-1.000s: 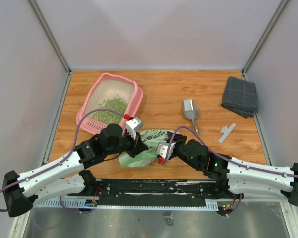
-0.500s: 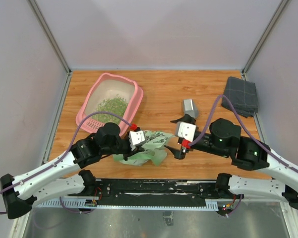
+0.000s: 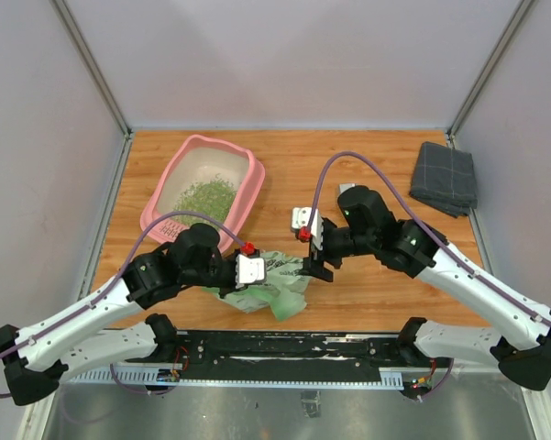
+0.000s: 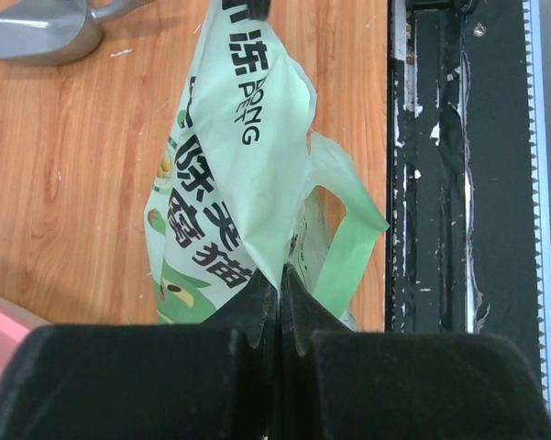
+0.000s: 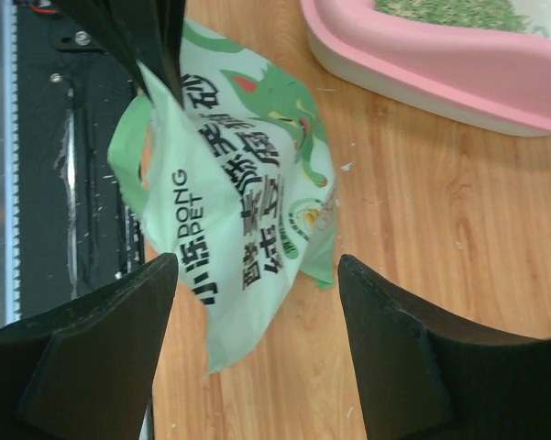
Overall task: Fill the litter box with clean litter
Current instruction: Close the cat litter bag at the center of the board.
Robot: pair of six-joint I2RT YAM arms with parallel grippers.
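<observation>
Only its wrist view shows the left gripper (image 4: pixel 277 286) pinching the green bag (image 4: pixel 243 156) (overhead hides this). The right gripper (image 5: pixel 257 266) gapes wide above it, with the litter box (image 3: pixel 250 188) at the bag's eleven o'clock.

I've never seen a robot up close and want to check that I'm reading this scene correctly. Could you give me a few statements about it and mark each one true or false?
1. The litter box has green litter inside. True.
2. The left end effector is pinched shut on the green bag. True.
3. The right end effector is clamped on the green bag. False: its fingers stand wide apart over the bag and hold nothing.
4. The grey cloth lies inside the litter box. False: it lies far off to the right, well apart from the box.
</observation>
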